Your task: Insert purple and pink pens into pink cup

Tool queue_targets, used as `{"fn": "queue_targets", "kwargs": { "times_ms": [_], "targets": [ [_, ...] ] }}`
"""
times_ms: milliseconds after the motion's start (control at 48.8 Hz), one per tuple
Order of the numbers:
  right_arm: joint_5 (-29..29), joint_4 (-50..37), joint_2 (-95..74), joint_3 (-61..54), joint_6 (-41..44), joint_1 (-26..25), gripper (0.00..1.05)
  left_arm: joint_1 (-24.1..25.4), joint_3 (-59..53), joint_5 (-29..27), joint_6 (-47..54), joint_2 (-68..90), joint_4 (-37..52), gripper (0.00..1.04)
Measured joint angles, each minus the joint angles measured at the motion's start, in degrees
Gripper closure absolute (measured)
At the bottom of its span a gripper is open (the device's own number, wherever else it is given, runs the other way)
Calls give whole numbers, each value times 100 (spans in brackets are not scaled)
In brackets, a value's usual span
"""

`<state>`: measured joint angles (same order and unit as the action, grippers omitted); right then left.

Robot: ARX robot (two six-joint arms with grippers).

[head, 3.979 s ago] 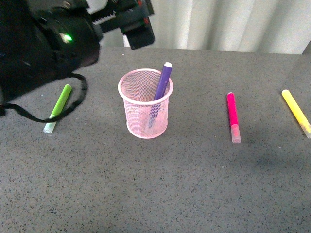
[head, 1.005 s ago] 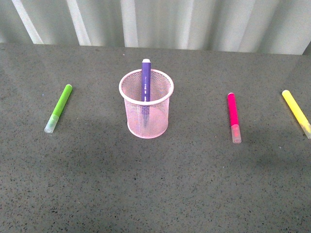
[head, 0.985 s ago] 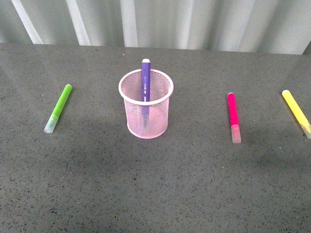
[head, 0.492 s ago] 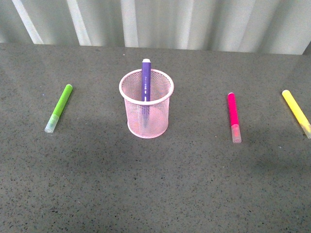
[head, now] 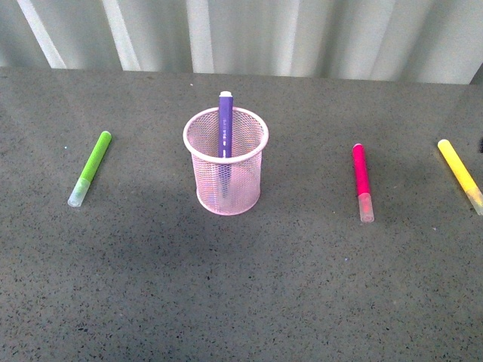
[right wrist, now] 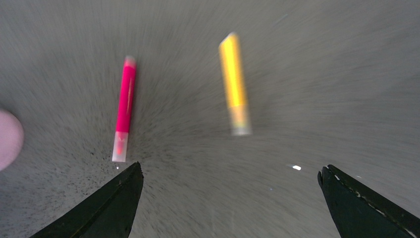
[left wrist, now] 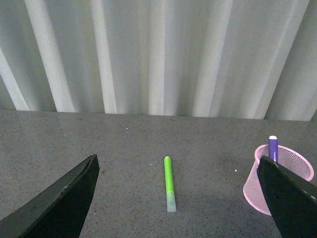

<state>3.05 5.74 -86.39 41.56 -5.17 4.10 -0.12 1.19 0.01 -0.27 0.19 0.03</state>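
The pink cup [head: 226, 161] stands mid-table with the purple pen [head: 224, 124] upright inside it, white end up. To its right the pink pen [head: 362, 181] lies flat on the table. Only a sliver of the right arm shows in the front view, at its right edge. My left gripper [left wrist: 178, 198] is open above the table, with the cup [left wrist: 278, 178] and purple pen [left wrist: 272, 148] just beyond one finger. My right gripper [right wrist: 230, 198] is open above the table. In its blurred view the pink pen [right wrist: 124, 106] lies ahead of one finger.
A lime-green pen [head: 90, 167] lies left of the cup; it also shows ahead of the left gripper as the green pen [left wrist: 169, 183]. A yellow pen [head: 460, 175] lies at the far right, also seen as the yellow pen [right wrist: 235, 82]. A pale corrugated wall [head: 249, 34] backs the table.
Four seconds ago the left arm hung over the cup's left side; it has since left the front view. The purple pen shifted from leaning right to upright. The right wrist view is blurred by motion.
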Motion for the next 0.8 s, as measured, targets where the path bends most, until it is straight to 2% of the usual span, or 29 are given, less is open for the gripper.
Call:
{"fn": "queue_targets", "kwargs": {
  "times_ms": [226, 800],
  "targets": [
    [127, -77, -1777, 1266, -179, 520, 7, 0, 0, -2, 0, 0, 0, 7],
    [160, 144, -3744, 2944, -752, 824, 7, 0, 0, -2, 0, 0, 0, 7]
  ]
}}
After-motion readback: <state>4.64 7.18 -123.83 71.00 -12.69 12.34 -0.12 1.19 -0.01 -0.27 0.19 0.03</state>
